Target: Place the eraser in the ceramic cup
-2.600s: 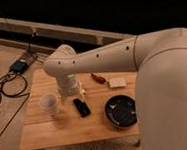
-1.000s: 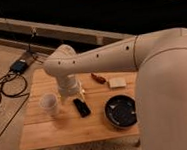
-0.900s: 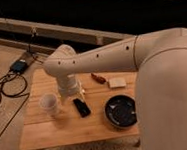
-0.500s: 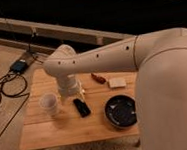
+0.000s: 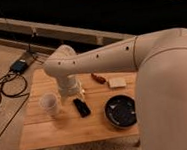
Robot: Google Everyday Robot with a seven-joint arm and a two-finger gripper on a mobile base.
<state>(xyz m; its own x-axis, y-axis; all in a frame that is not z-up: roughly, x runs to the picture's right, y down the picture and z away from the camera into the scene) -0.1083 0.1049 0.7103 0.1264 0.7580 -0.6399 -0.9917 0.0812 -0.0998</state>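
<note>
The black eraser lies flat on the wooden table, just right of the white ceramic cup. The cup stands upright near the table's left side. My gripper hangs below the white arm, just above and behind the eraser, between the cup and the eraser's far end. The arm's wrist hides most of it.
A dark round bowl sits to the right of the eraser. A red-handled tool and a pale flat block lie at the back. Cables and a small box are on the floor to the left.
</note>
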